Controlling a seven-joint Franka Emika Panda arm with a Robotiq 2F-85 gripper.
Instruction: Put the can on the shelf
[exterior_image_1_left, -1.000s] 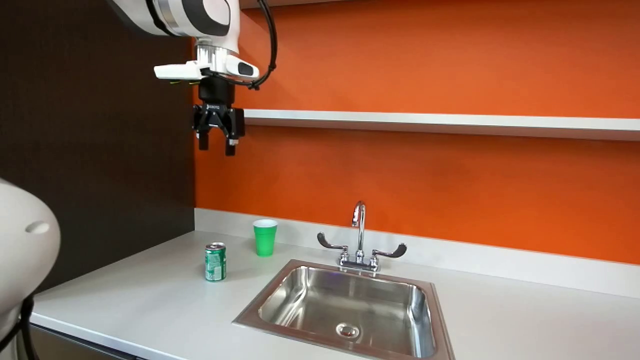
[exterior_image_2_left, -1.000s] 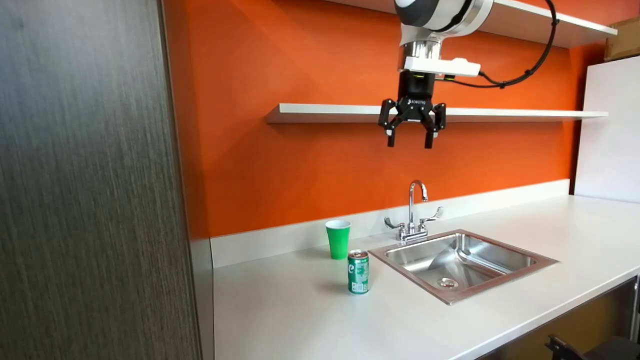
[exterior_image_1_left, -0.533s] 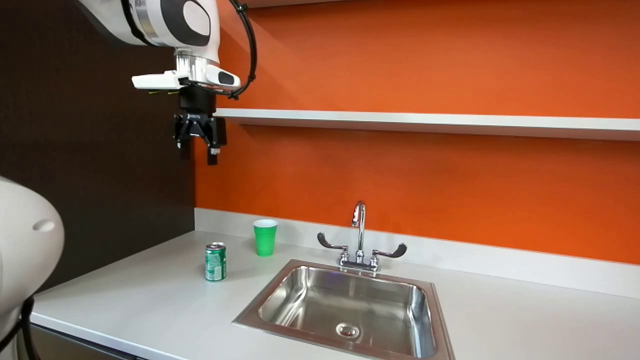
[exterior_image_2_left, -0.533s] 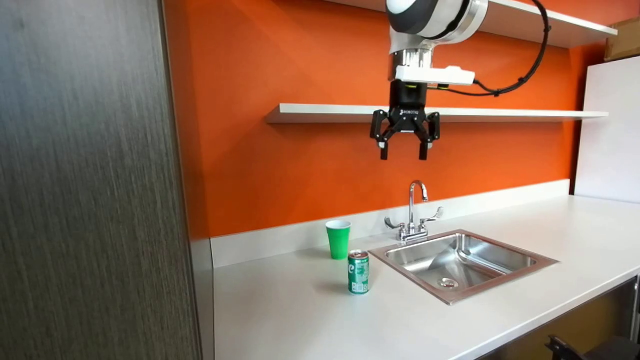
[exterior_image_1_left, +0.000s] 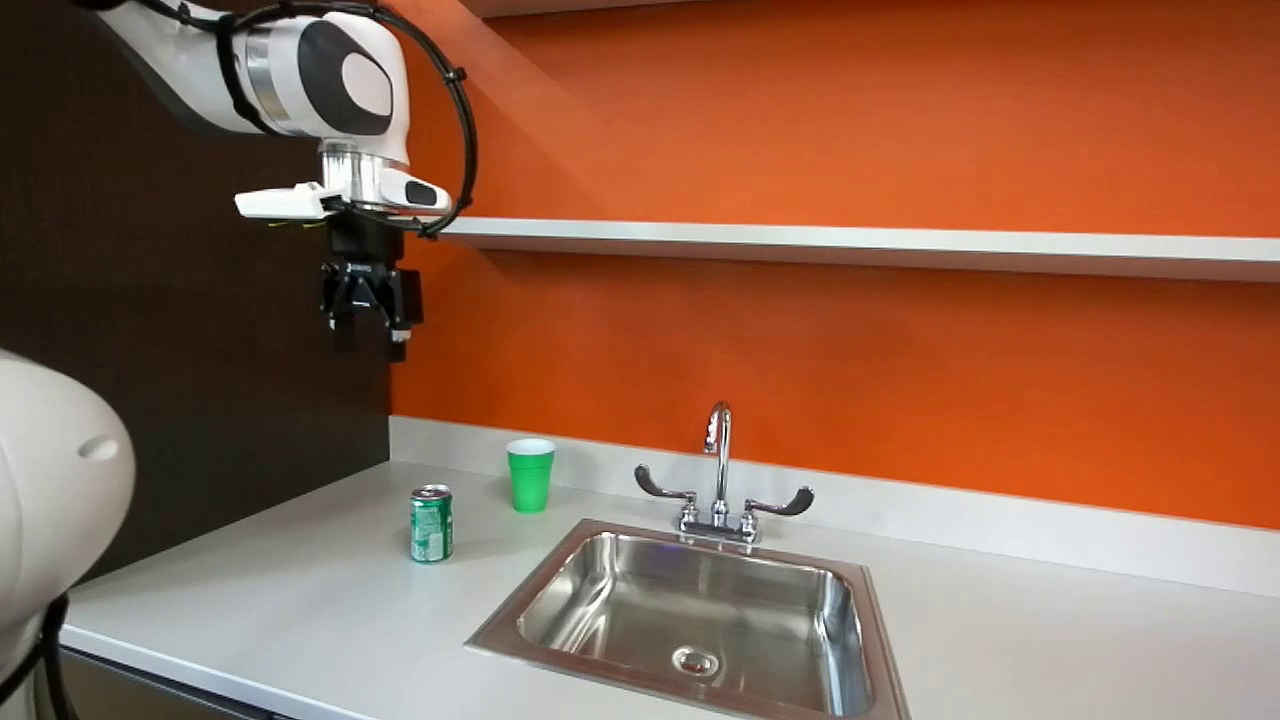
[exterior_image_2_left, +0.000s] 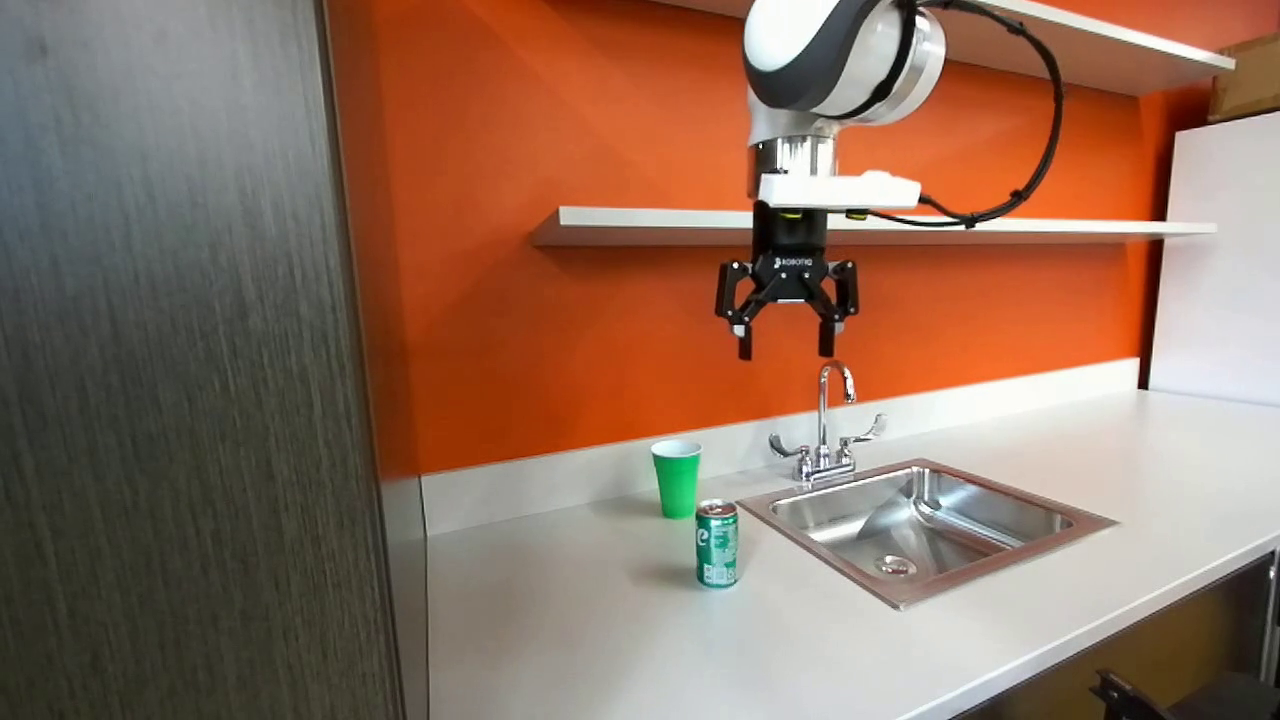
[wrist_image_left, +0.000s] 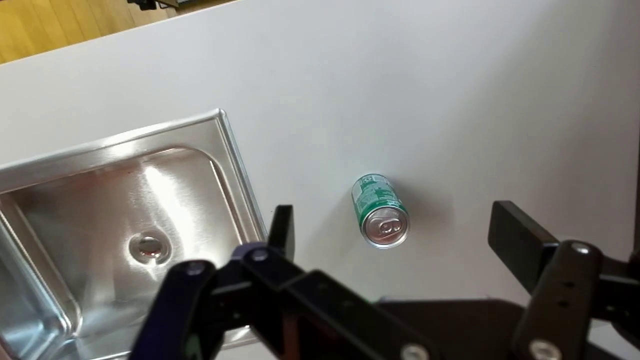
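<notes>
The green drink can (exterior_image_2_left: 717, 545) stands upright on the white counter (exterior_image_2_left: 560, 640), in front of the green plastic cup (exterior_image_1_left: 530, 480). They are near each other, but apart. Beside them, the steel sink (exterior_image_1_left: 700, 600) sits in the counter, and a shiny tap (exterior_image_1_left: 721, 485) with two handles (exterior_image_1_left: 795, 503) stands at its back edge. The long white shelf (exterior_image_2_left: 640, 225) runs along the orange wall (exterior_image_1_left: 850, 370), much higher than the can. The black Robotiq gripper (exterior_image_2_left: 785, 350) points down from the white and gray robot arm (exterior_image_2_left: 830, 60), up above the counter. Its two fingers (wrist_image_left: 522, 245) are spread wide, and its grip is free. In the wrist view, the can shows in the gap between the fingers, lower down and clear of both. The can's metal top (wrist_image_left: 377, 236), with the pull tab (wrist_image_left: 390, 226), faces up. A black cable (exterior_image_1_left: 470, 140) loops beside the arm.
</notes>
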